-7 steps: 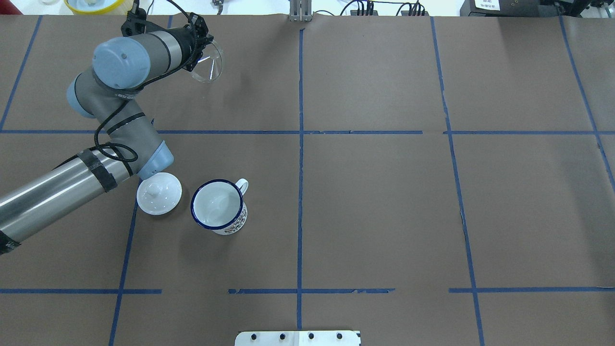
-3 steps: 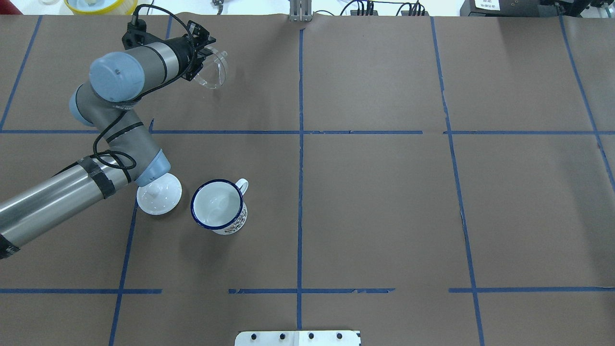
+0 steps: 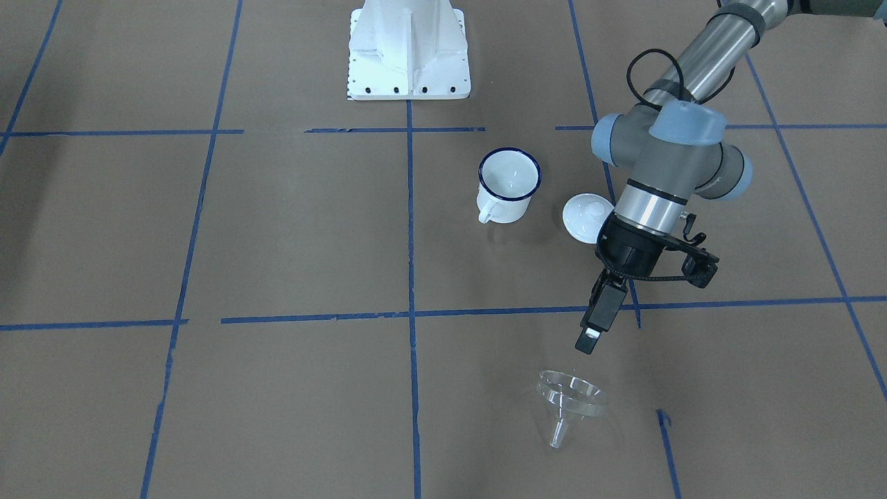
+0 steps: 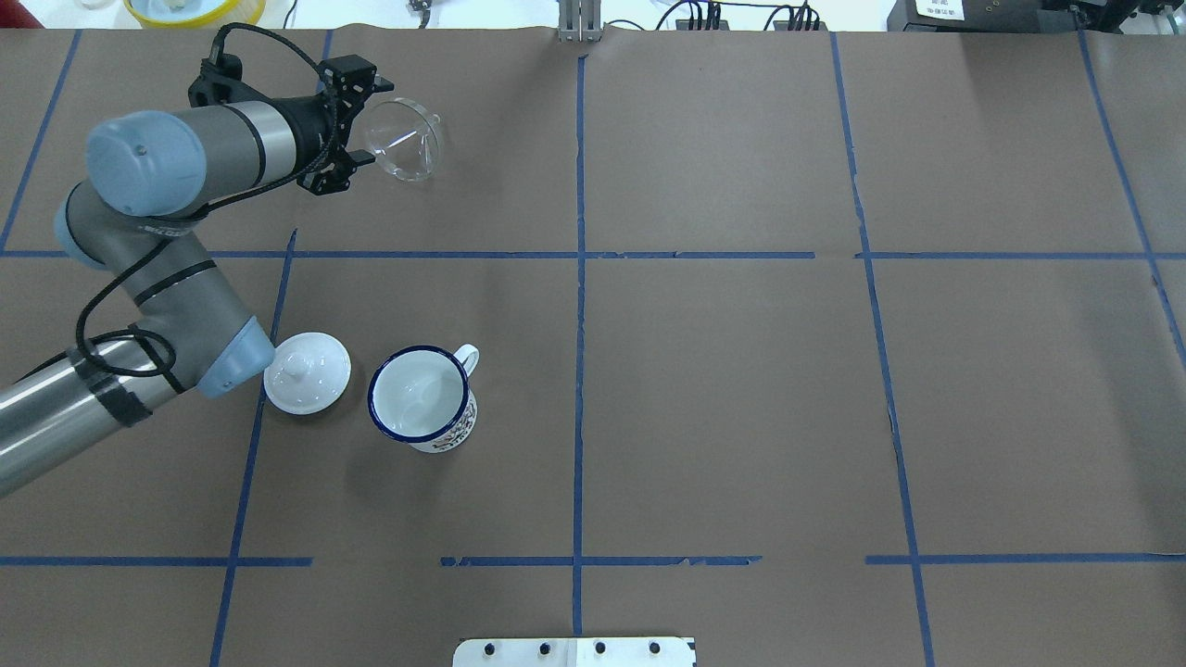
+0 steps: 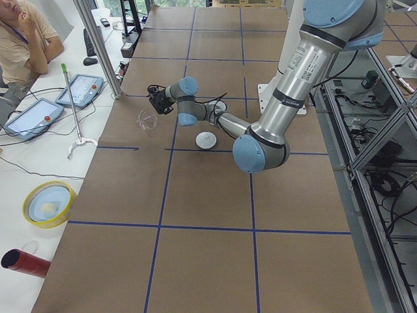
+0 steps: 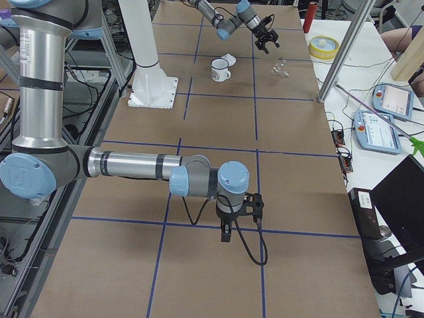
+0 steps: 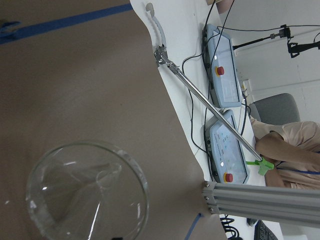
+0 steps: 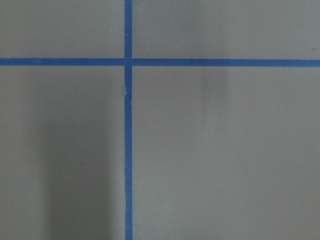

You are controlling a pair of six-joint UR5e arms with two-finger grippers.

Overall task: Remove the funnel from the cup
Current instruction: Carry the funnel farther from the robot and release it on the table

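Note:
The clear funnel [image 4: 405, 141] lies on its side on the brown table at the far left, out of the cup and touching nothing. It also shows in the front view [image 3: 571, 402] and close up in the left wrist view [image 7: 87, 195]. My left gripper [image 4: 358, 124] is open and empty, a short way back from the funnel's rim, and shows in the front view too [image 3: 589, 341]. The white cup [image 4: 417, 394] with a blue rim stands upright and empty nearer the robot. My right gripper [image 6: 225, 232] hangs low over bare table far away; it is open and empty.
A white domed lid [image 4: 307, 372] with a knob lies just left of the cup, next to my left arm's elbow. The table's far edge runs just beyond the funnel, with a yellow bowl [image 4: 190, 9] and operator pendants past it. The robot's base [image 3: 407, 52] is at the near middle.
My left gripper held the funnel before; it has let go and drawn back to the left. The funnel now lies on the table. The cup and lid have not moved.

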